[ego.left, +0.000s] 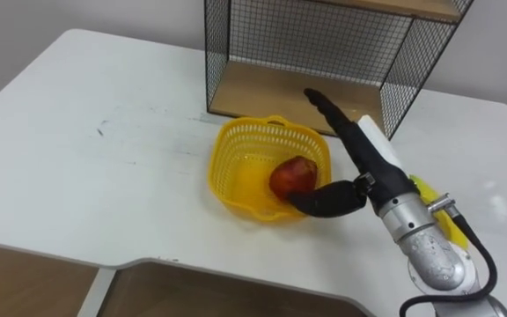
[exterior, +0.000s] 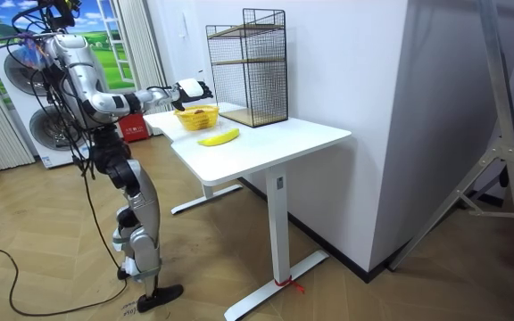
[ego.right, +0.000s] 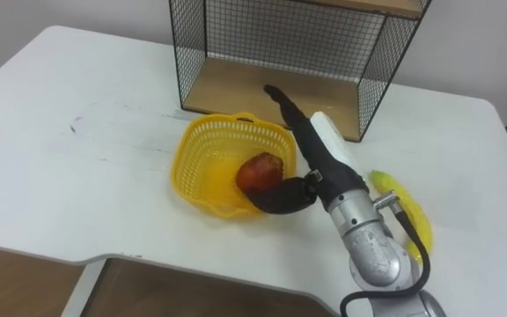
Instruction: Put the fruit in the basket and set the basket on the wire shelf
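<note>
Right robot hand [ego.left: 370,165] hangs over the right rim of the yellow basket [ego.left: 232,132]. The call here, I'd say, is a clean exit: lift straight up so nothing hooks the mesh wall and drags that light basket, then swing right for the next fruit.

The hand is wide open, fingers stretched flat and pointing to the far side, thumb splayed out to the left. The thumb tip sits at the near side of the red apple [ego.left: 293,174], but I can't tell whether it touches the apple or only the rim. Nothing is gripped.

The apple is down inside the basket, against its right wall, so that one's home. The banana [ego.left: 428,192] is not in yet. It lies on the white worktop [ego.left: 104,176] just right of the forearm, partly hidden behind it, so the approach wants to come from above rather than sweeping sideways.

Just beyond the basket on the far side stands the wire shelf [ego.left: 306,35], its wooden bottom level bare and facing the basket. The room view shows the robot standing at the worktop's long front side, arm reaching over the basket.
</note>
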Robot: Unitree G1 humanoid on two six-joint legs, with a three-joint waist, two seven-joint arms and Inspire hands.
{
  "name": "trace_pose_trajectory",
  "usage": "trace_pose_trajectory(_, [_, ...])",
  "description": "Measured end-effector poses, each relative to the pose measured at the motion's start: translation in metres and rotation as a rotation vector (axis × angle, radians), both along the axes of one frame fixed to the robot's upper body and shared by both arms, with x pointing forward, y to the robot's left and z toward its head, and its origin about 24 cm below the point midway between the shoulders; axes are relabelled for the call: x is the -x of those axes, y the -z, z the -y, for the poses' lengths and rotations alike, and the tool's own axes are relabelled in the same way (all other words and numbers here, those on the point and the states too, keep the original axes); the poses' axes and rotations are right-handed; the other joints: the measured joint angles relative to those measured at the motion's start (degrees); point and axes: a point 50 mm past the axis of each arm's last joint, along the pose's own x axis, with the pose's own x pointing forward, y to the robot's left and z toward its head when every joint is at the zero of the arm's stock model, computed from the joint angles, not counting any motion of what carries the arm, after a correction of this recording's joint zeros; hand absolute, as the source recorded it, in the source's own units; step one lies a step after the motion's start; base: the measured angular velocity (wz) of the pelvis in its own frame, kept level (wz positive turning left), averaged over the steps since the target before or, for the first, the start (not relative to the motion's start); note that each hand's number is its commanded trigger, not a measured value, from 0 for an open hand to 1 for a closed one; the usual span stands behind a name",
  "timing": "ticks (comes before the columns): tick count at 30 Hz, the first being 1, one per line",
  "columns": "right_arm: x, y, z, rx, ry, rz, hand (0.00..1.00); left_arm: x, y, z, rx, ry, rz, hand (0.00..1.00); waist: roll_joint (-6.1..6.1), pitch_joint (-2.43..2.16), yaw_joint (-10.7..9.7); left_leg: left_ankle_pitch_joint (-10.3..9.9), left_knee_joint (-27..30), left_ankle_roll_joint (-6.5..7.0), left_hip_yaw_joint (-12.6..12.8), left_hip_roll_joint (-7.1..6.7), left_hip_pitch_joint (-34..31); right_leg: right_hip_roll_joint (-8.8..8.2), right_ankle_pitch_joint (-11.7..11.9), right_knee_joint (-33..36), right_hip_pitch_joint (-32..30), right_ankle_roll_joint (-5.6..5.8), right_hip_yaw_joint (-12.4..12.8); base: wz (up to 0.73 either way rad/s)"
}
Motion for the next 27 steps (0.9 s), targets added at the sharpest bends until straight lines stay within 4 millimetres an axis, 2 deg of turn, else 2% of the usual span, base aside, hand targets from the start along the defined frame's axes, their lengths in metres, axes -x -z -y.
trace_pose_trajectory(6, [-0.001,-0.001,0.003,-0.036,0.018,0.001,0.0,0.001,0.0,0.0,-0.001,-0.01,0.001,0.0,-0.17,-0.09,-0.24,-0.01,0.4,-0.01,-0.02,0.01,-0.02,0.0,0.0,0.02,0.23,0.0,-0.08,0.0])
trace_pose_trajectory(9, [-0.002,-0.005,0.011,-0.052,0.065,0.025,0.0,0.002,0.0,-0.001,-0.002,-0.019,0.001,0.0,-0.24,-0.1,-0.53,-0.01,0.48,-0.01,-0.01,-0.03,-0.06,-0.03,0.0,0.05,0.23,0.0,0.04,0.0])
trace_pose_trajectory(12, [-0.005,-0.017,0.029,-0.055,0.165,0.095,0.0,0.01,0.0,-0.003,-0.006,-0.054,-0.013,0.0,-0.38,-0.05,-0.67,-0.01,0.41,-0.01,0.11,-0.07,-0.04,-0.01,0.0,0.08,0.12,0.0,0.31,0.0])
trace_pose_trajectory(14, [-0.005,-0.027,0.042,-0.061,0.246,0.162,0.0,0.017,0.0,-0.004,-0.009,-0.068,-0.024,0.0,-0.49,-0.07,-1.47,-0.01,0.32,-0.01,0.12,-0.07,-0.06,0.01,0.0,0.01,0.1,0.0,0.31,0.0])
trace_pose_trajectory(17, [-0.005,-0.033,0.055,-0.065,0.332,0.213,0.0,0.023,0.0,-0.003,-0.005,-0.069,-0.043,0.0,-0.56,-0.06,-1.85,-0.01,0.18,-0.01,0.29,-0.07,-0.12,0.01,0.0,-0.08,-0.09,0.0,0.36,-0.01])
trace_pose_trajectory(23, [-0.002,-0.041,0.076,-0.112,0.457,0.27,0.0,0.032,-0.001,-0.005,-0.011,-0.13,-0.046,0.0,-0.66,-0.12,-3.16,0.0,-0.23,0.0,0.55,-0.06,-0.12,0.02,-0.01,-0.09,-0.42,0.02,0.61,-0.02])
trace_pose_trajectory(27, [0.002,-0.039,0.088,-0.133,0.54,0.291,0.0,0.031,-0.002,-0.008,-0.035,-0.149,-0.029,0.0,-0.63,-0.12,-3.45,0.01,-0.17,0.02,0.57,-0.06,0.13,0.03,-0.01,-0.08,-0.3,0.02,0.68,0.0])
